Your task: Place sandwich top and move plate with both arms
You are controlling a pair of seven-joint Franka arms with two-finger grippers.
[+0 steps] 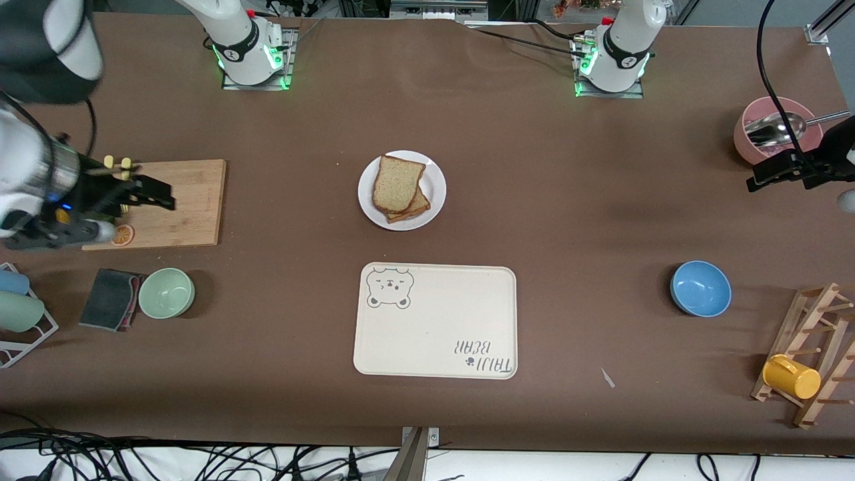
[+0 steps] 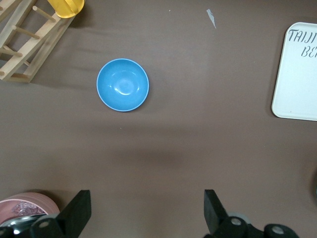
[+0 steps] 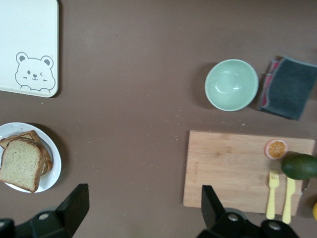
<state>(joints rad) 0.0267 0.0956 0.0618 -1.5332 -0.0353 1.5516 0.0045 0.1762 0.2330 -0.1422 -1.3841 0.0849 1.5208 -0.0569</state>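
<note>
The plain speckled sandwich top (image 1: 397,182) lies on top of a stack of bread on the round white plate (image 1: 435,188), mid-table between the two arm bases and the bear tray. Both also show in the right wrist view: the slice (image 3: 20,163) on the plate (image 3: 53,171). My right gripper (image 1: 152,192) is open and empty, up over the wooden cutting board's edge (image 3: 143,201). My left gripper (image 1: 761,179) is open and empty, over bare table beside the pink bowl (image 2: 147,206). Both grippers are well away from the plate.
A cream bear-print tray (image 1: 435,321) lies nearer the camera than the plate. A blue bowl (image 1: 700,288), a pink bowl with a spoon (image 1: 775,130) and a wooden rack with a yellow mug (image 1: 808,354) are toward the left arm's end. The cutting board (image 1: 194,207), a green bowl (image 1: 166,292) and a dark cloth (image 1: 110,298) are toward the right arm's end.
</note>
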